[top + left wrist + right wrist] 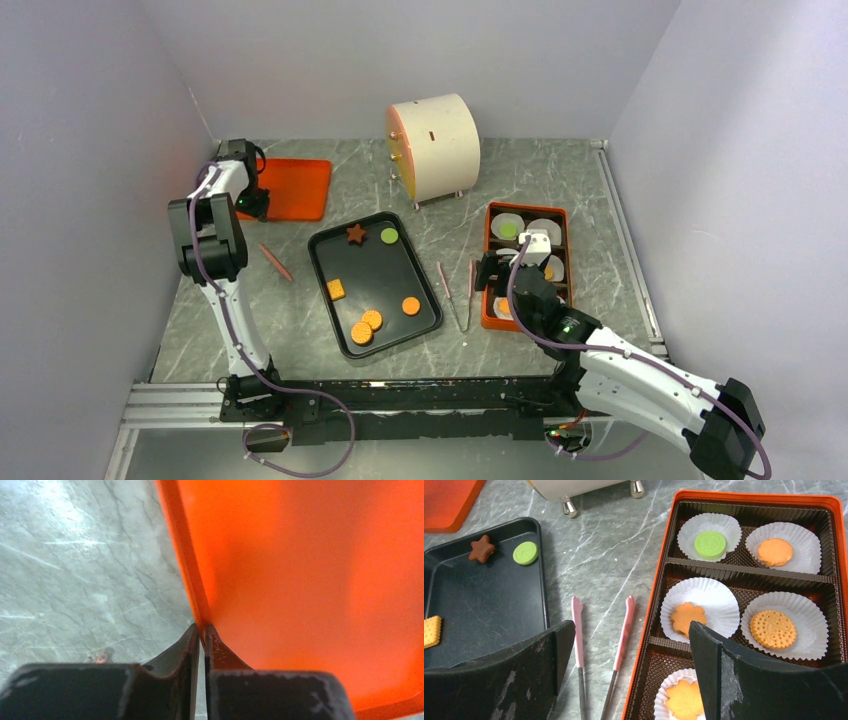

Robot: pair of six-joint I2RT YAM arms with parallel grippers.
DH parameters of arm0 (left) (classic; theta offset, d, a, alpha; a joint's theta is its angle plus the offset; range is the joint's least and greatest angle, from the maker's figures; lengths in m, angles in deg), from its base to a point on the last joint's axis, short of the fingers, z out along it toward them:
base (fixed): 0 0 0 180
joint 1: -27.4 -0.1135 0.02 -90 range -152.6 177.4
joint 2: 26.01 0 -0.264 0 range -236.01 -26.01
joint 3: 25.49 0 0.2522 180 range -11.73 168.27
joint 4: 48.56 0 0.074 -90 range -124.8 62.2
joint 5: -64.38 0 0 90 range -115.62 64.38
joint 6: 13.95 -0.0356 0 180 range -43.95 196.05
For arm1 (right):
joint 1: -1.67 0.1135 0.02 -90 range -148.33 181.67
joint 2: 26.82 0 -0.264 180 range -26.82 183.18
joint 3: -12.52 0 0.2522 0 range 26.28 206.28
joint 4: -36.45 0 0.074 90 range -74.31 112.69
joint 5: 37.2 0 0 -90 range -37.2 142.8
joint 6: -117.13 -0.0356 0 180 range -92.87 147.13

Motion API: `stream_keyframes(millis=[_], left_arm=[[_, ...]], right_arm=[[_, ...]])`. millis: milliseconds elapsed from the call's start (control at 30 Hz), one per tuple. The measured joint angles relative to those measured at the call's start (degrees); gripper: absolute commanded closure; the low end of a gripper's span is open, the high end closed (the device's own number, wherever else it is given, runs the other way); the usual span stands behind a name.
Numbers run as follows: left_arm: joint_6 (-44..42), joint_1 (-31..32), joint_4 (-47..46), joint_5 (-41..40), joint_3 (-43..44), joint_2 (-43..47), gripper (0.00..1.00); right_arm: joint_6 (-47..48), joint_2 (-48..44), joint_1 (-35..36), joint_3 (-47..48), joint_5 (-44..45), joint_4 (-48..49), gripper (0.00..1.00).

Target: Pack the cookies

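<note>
Loose cookies lie on the black tray [318, 262]: a brown star [355, 234], a green round [389, 236], an orange square [336, 289] and three orange rounds [372, 320]. The orange box [659, 585] holds cookies in white liners: a green round [710, 544], an orange flower [688, 618] and an orange round [773, 628]. My right gripper [631, 627] is open over the box's left edge, holding nothing. My left gripper [202, 629] is at the back left, shut on the rim of the flat orange lid [310, 580].
Pink-tipped tongs [576, 630] lie on the table between tray and box. A pink stick [275, 262] lies left of the tray. A white cylindrical toy oven [433, 148] stands at the back. Walls close in on both sides.
</note>
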Motion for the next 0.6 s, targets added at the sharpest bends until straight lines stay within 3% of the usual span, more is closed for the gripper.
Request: stream_keyframes(millis=[233, 600], left_arm=[[-2.8, -1.9, -4.3, 1.3, -5.2, 3.3, 0.95], [-5.6, -3.8, -7.0, 6.2, -12.8, 8.6, 0.95]], right_arm=[[1.3, 0.2, 0.0, 0.0, -2.2, 0.0, 0.11], [6.5, 6.9, 0.0, 2.3, -16.3, 1.3, 0.11]])
